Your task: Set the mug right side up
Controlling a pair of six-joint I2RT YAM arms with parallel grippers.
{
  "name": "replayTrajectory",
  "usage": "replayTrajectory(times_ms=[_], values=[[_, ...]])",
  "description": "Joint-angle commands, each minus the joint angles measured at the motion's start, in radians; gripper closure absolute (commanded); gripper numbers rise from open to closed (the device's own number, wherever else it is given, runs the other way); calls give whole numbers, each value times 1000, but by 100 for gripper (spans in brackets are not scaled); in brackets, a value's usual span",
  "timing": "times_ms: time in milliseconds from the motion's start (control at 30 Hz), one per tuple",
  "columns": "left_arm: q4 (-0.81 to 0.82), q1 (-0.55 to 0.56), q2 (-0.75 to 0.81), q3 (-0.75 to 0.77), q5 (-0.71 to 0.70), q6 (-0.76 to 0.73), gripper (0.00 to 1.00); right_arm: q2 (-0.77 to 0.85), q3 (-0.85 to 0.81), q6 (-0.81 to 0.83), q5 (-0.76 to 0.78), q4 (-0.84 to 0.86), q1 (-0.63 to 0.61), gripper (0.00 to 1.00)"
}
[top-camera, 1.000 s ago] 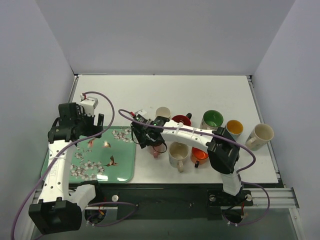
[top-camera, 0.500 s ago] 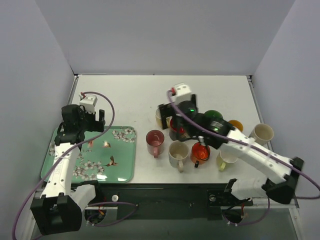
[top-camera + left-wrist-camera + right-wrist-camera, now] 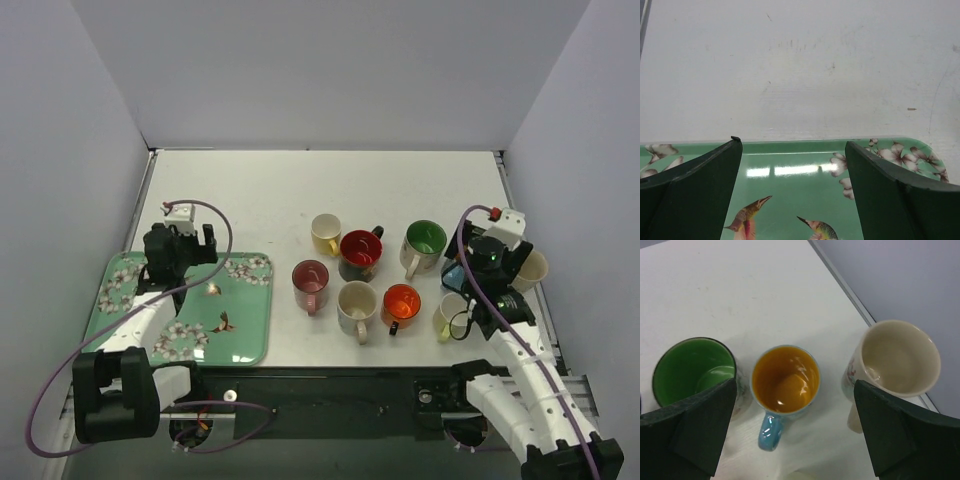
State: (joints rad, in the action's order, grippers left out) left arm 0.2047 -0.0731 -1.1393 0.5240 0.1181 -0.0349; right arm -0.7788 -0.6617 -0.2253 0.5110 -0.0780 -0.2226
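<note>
Reading the overhead view as a clock with twelve away from the arm bases, the left gripper (image 3: 791, 150) hangs at about eight o'clock over the far rim of the tray (image 3: 245, 345), its fingers spread wide and nothing between them. At four o'clock the right gripper (image 3: 795, 385) hovers, likewise released and empty, straddling the blue mug (image 3: 785, 377) with the green mug (image 3: 692, 370) at its nine and the cream mug (image 3: 897, 357) at its three. Every mug I can see stands mouth up. The task's own is most likely the pink mug (image 3: 310, 281), alone at the cluster's nine o'clock just beside the tray, so the job looks done. The risk lies with the right arm: a careless drop or swing could clip a rim. The cream mug sits close to the table's (image 3: 300, 190) right edge and might go over. A cable loop by the pale yellow mug (image 3: 450, 316) could catch it. The mugs are glazed ceramic cylinders with loop handles and glossy insides that throw highlights, so they would be slippery to grip. The tray is smooth, shiny green with rounded corners, printed with blossoms and birds. The table is matte white and faintly scuffed.
</note>
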Motion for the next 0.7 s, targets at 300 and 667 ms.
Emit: replayTrajectory(times_ms=[300,667], values=[[412,10,41,-214,-87,124,5,154,459,21,127,555,71,1],[415,10,75,-239,-48,105,5,156,464,21,98,561,72,1]])
